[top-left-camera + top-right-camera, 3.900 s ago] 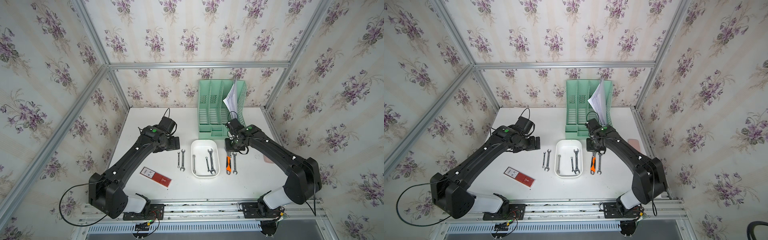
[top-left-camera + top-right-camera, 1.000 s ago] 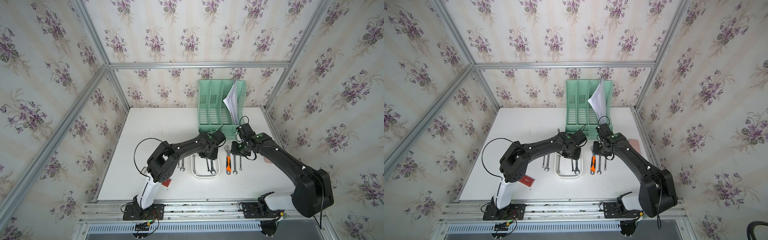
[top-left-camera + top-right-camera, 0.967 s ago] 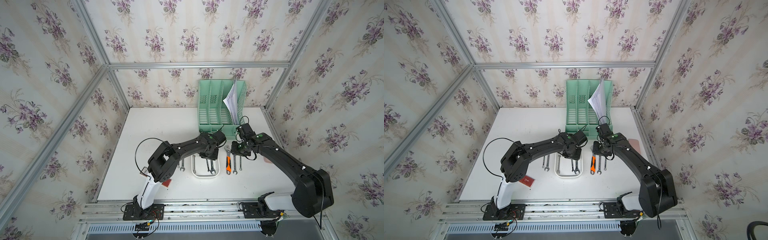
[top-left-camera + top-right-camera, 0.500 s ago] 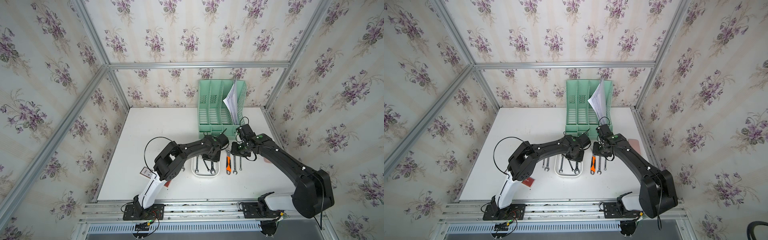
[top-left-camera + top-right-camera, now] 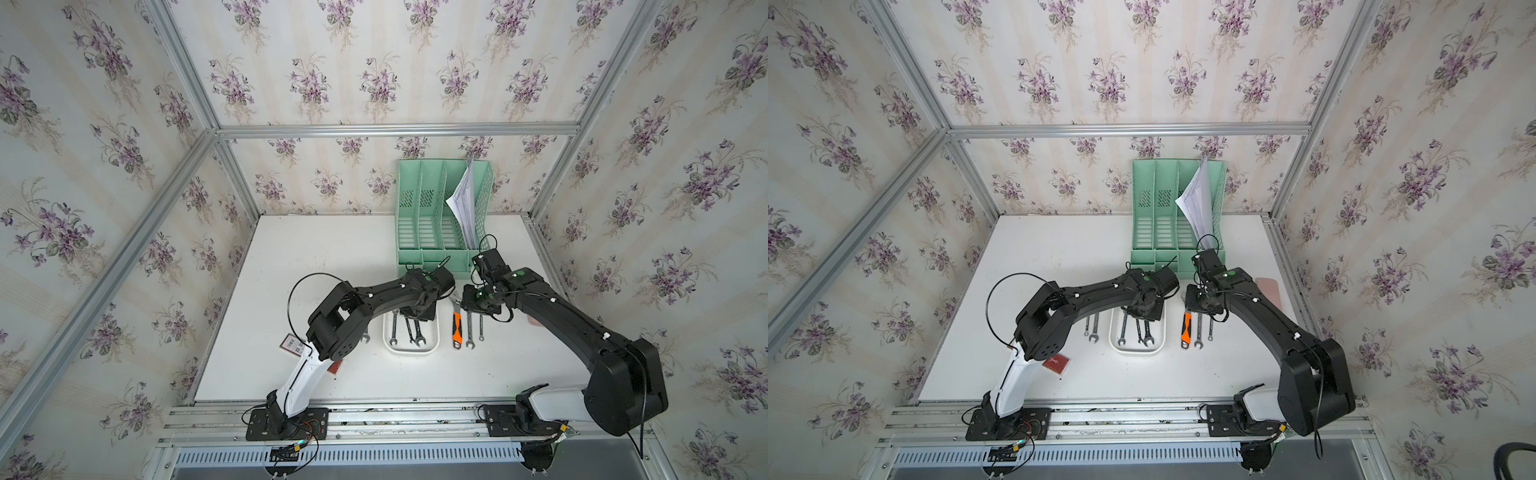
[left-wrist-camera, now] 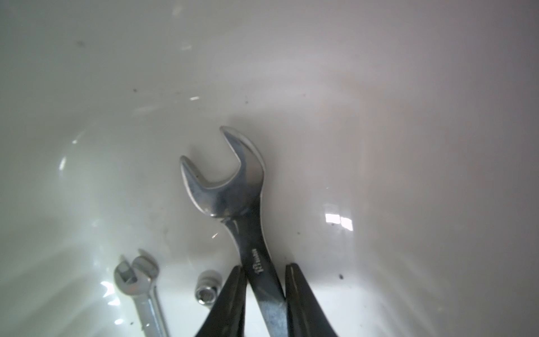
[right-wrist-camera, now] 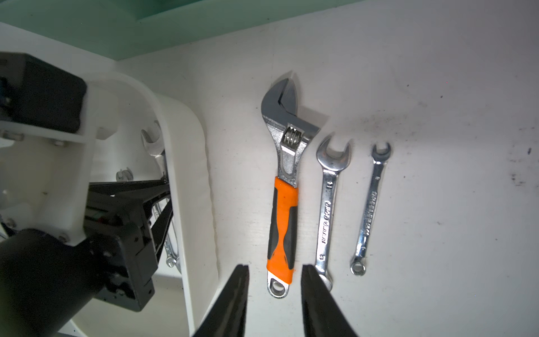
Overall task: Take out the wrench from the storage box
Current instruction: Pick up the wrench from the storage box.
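The storage box (image 5: 409, 351) (image 5: 1136, 350) is a shallow white tray in the middle of the table, seen in both top views. Three wrenches lie in it. My left gripper (image 6: 264, 267) (image 5: 419, 313) reaches down into the tray. It is partly open around the shaft of the largest wrench (image 6: 230, 189) (image 5: 418, 332), whose open end points away from the fingers and rests on the tray floor. My right gripper (image 7: 274, 267) (image 5: 480, 305) stands open just right of the tray, above the tail of an orange-handled adjustable wrench (image 7: 284, 216), holding nothing.
A small wrench (image 6: 137, 277) lies beside the largest one in the tray. Two steel wrenches (image 7: 328, 210) lie right of the orange one, and two more (image 5: 1090, 328) left of the tray. A mint-green file organizer (image 5: 432, 224) stands behind, and a red card (image 5: 1057, 363) lies front left.
My left arm has pushed further over the tray and its jaws have narrowed around the wrench shaft. The right arm has moved a little to the right and front, and its gripper has opened partway.
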### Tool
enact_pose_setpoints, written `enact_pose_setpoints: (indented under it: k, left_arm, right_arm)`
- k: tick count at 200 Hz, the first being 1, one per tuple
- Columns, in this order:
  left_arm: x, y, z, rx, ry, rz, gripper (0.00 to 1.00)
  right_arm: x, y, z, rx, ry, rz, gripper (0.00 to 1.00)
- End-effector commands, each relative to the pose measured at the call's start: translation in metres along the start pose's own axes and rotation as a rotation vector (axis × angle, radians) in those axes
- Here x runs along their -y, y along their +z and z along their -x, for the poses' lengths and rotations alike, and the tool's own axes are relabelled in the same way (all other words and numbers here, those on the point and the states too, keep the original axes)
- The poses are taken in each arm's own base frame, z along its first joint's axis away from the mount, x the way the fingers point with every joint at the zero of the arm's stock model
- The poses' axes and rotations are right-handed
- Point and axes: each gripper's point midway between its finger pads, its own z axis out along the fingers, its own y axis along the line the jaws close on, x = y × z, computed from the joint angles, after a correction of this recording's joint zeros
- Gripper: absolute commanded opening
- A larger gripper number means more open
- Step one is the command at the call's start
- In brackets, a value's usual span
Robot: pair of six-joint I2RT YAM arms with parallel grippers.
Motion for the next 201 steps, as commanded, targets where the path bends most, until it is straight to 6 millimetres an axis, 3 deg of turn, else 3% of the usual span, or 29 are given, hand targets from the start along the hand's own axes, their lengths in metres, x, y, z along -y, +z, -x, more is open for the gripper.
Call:
enact_pose_setpoints:
  k: [1, 46, 141, 201]
  left_arm:
    - [-0.017, 0.007, -0.013, -0.059, 0.011, 0.066, 0.3]
    - [-0.008, 0.004, -0.015, -0.076, 0.004, 0.048, 0.37]
    - [-0.001, 0.012, -0.036, -0.167, -0.015, 0.04, 0.36]
    - [-0.001, 0.016, -0.046, -0.233, -0.001, 0.049, 0.23]
  right_arm:
    - [0.0, 0.002, -0.001, -0.005, -0.006, 0.001, 0.36]
    - [-0.001, -0.001, -0.001, -0.003, -0.006, 0.003, 0.36]
    - [0.0, 0.0, -0.003, -0.009, -0.008, 0.004, 0.36]
    - [0.001, 0.001, -0.006, -0.016, -0.01, 0.001, 0.36]
